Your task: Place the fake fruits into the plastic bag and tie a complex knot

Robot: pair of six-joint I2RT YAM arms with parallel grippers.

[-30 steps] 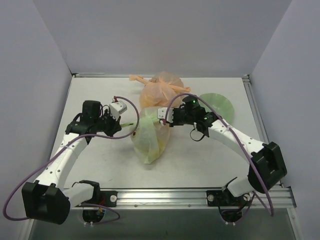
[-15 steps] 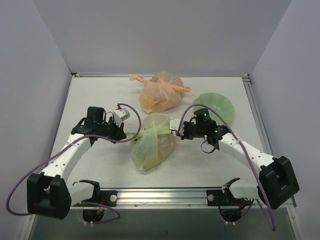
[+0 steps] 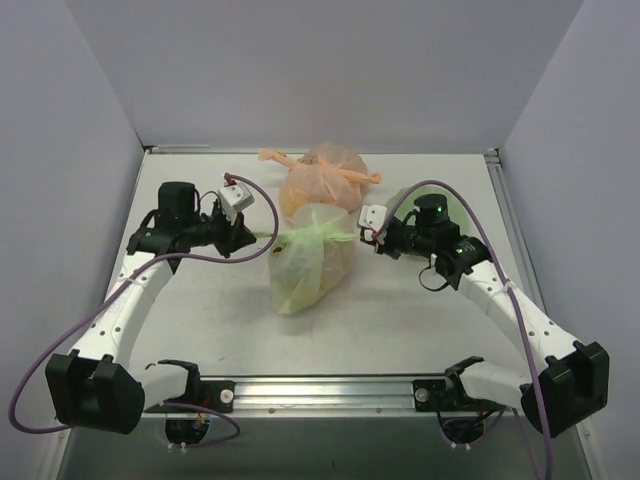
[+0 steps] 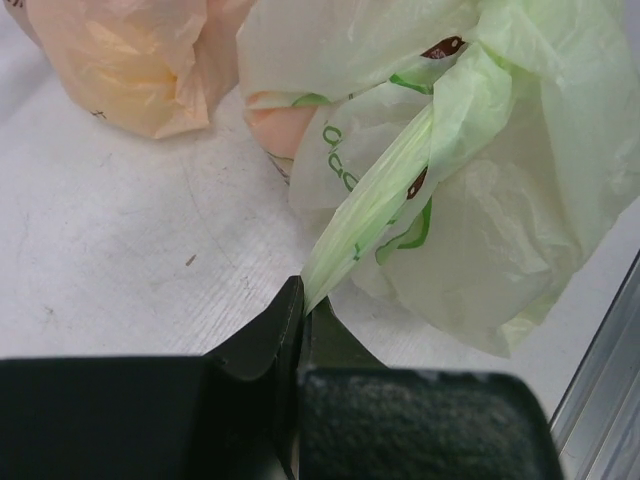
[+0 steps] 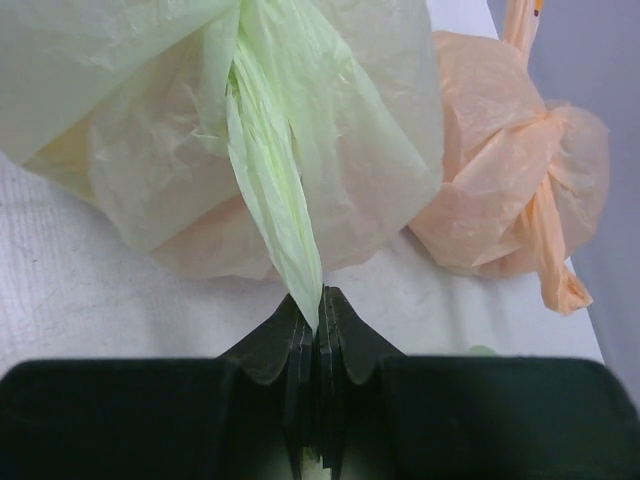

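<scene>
top external: white table (image 3: 200, 315), grey walls (image 3: 320, 70), plastic bag (image 3: 312, 262).

Pale lavender walls (image 3: 330, 70), white table (image 3: 400, 320), metal front rail (image 3: 330, 392)

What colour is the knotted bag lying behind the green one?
The knotted bag is peach-orange; right wrist view.

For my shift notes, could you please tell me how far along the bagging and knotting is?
Done: the fake fruits show as coloured shapes inside the plastic bag. In hand: the left claw and right claw are each shut on a twisted handle, stretched to opposite sides. Left: the knotting; how far it is formed I cannot tell.
</scene>
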